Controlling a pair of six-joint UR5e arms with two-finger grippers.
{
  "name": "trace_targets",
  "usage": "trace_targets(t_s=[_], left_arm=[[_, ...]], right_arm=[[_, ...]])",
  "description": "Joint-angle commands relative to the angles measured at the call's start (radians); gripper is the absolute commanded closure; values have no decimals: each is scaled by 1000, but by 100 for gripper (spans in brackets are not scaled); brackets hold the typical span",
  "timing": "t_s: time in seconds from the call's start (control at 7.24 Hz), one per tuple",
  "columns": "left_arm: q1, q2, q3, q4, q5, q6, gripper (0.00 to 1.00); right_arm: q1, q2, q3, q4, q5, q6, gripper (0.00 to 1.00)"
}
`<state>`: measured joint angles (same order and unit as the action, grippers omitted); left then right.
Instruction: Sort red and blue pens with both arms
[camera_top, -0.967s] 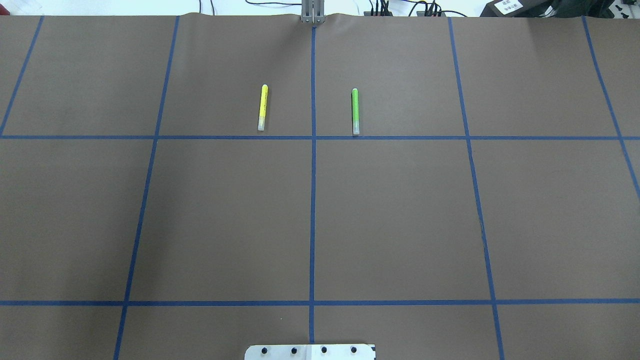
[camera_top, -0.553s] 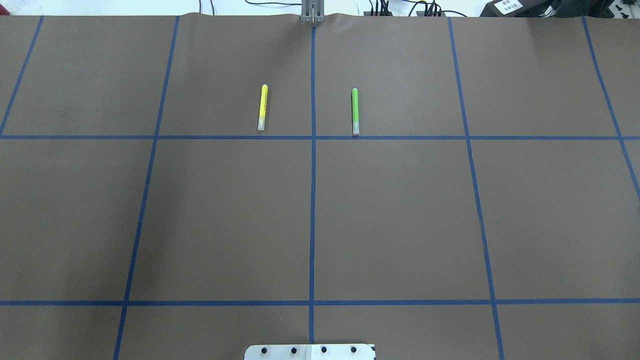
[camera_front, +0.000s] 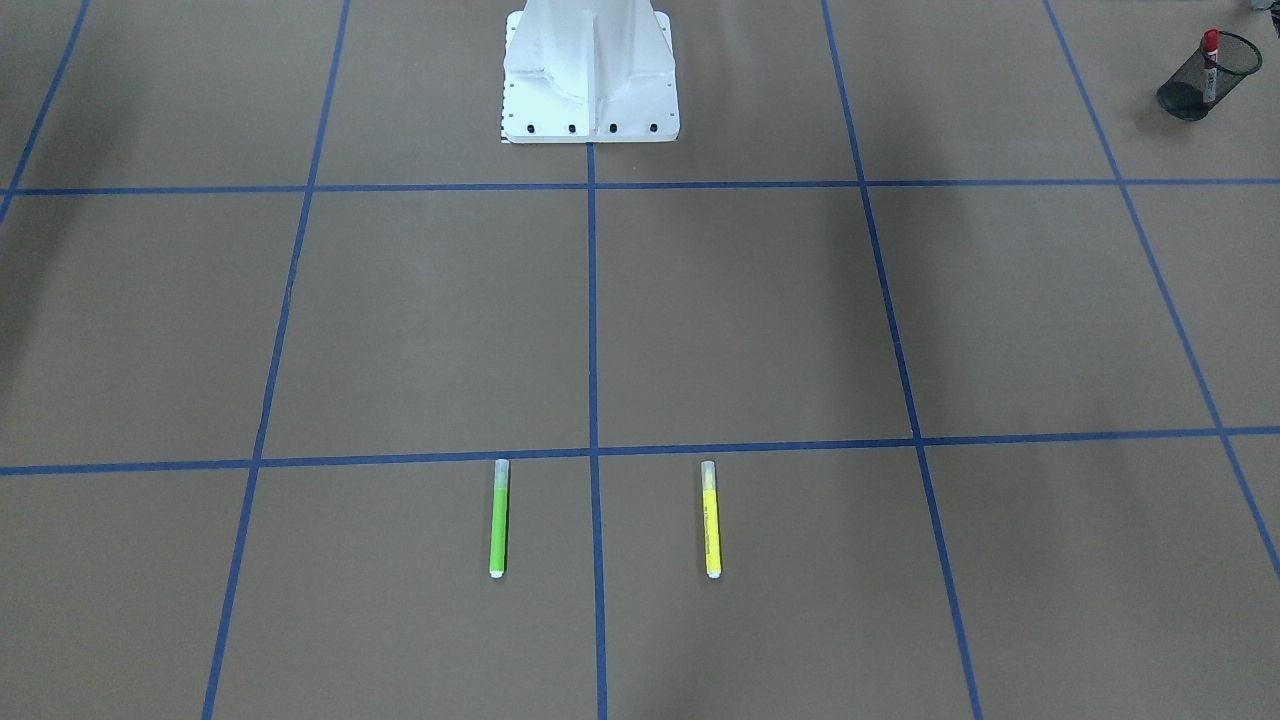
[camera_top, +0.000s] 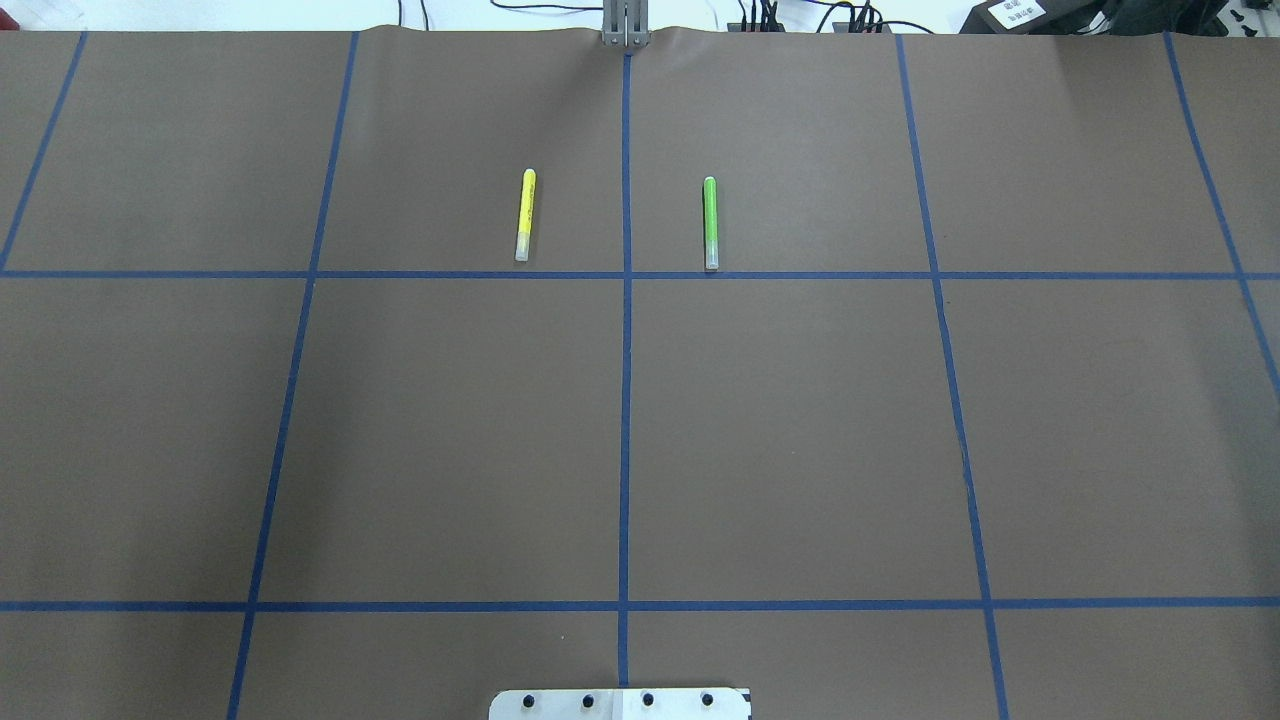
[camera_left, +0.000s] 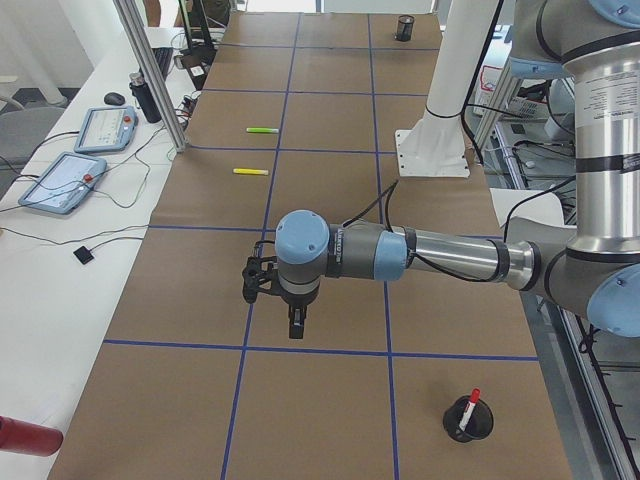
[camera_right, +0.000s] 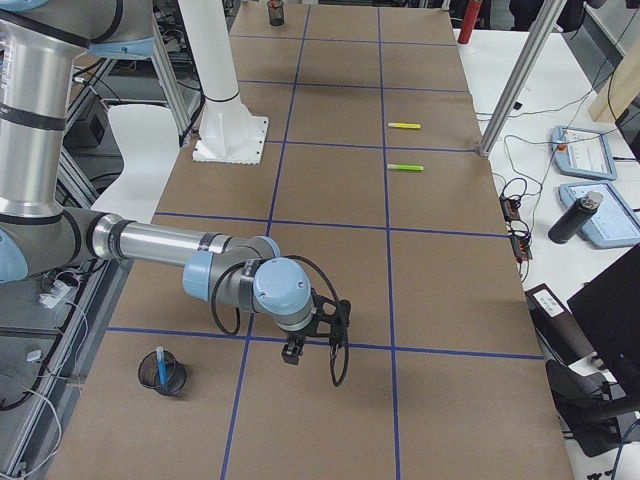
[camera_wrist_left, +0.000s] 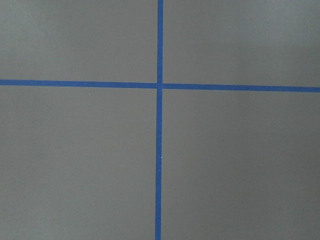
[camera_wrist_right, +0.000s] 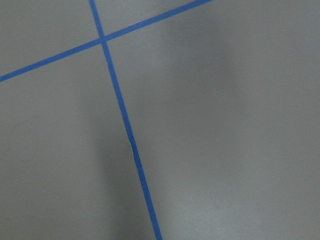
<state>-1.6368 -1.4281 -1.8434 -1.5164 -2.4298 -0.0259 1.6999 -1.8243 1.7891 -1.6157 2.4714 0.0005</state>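
The red pen (camera_front: 1210, 48) stands in a black mesh cup (camera_front: 1190, 95) at the table corner on my left side; the exterior left view has the same red pen (camera_left: 469, 408) near its bottom. A blue pen (camera_right: 160, 364) stands in another mesh cup (camera_right: 165, 378) on my right side. My left gripper (camera_left: 296, 326) hangs over the brown paper, well short of the red pen's cup. My right gripper (camera_right: 292, 352) hangs near a tape crossing, to the right of the blue pen's cup. I cannot tell whether either is open or shut. Both wrist views hold only paper and tape lines.
A yellow highlighter (camera_top: 526, 215) and a green highlighter (camera_top: 710, 222) lie parallel on the far middle squares, either side of the centre tape line. The white pedestal base (camera_front: 590, 70) stands at the near middle. Tablets and cables lie beyond the far edge.
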Motion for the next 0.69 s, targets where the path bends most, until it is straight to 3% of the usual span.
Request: trace_targets(t_s=[0.0,0.41,0.55], left_arm=[[0,0,1,-1,0,0,0],[0,0,3,1,2,1,0],[0,0,10,-1,2,1,0]], right_arm=[[-121,78,-17,2,-76,28,0],[-196,122,-27,13,-218,38,0],[-197,116,-49,86,-239,41,0]])
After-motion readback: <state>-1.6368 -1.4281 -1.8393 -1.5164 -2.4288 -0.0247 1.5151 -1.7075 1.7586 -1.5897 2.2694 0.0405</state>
